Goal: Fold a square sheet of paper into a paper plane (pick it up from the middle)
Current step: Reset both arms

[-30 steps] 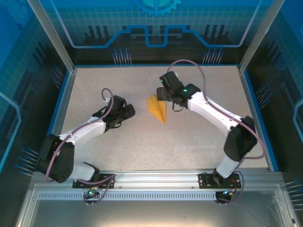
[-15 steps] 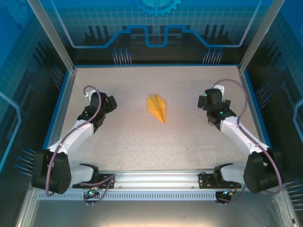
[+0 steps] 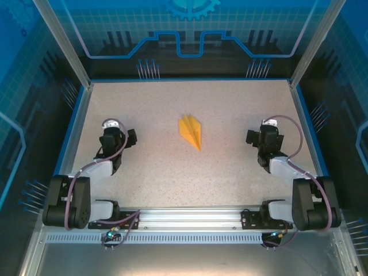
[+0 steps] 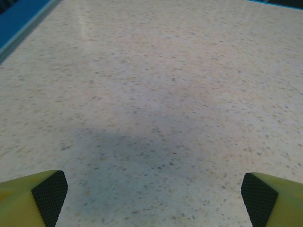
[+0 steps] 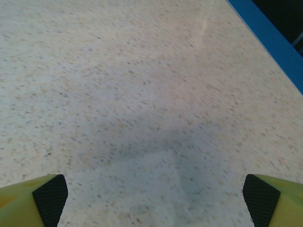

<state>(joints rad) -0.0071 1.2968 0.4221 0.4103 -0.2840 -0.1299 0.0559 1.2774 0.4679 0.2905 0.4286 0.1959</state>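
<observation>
The orange-yellow paper plane [image 3: 191,131] lies flat in the middle of the speckled table [image 3: 172,178], its nose toward the near right. It is a narrow pointed dart with layered wings. My left gripper [image 3: 118,137] is drawn back at the left, well apart from the plane. My right gripper [image 3: 263,138] is drawn back at the right, equally far from it. In the left wrist view the left gripper [image 4: 154,196] stands open over bare table. The right gripper [image 5: 156,196] is open too, with nothing between its fingers.
A blue rim [image 3: 72,123] runs around the table, with glass walls behind and at both sides. The rim shows as a blue rim [image 5: 270,38] in the right wrist view. An aluminium rail [image 3: 184,217] carries both arm bases at the near edge.
Both arms have pulled away from the paper plane, the left back to the left, the right back to the right, folding toward their bases. The plane has stayed in place.
</observation>
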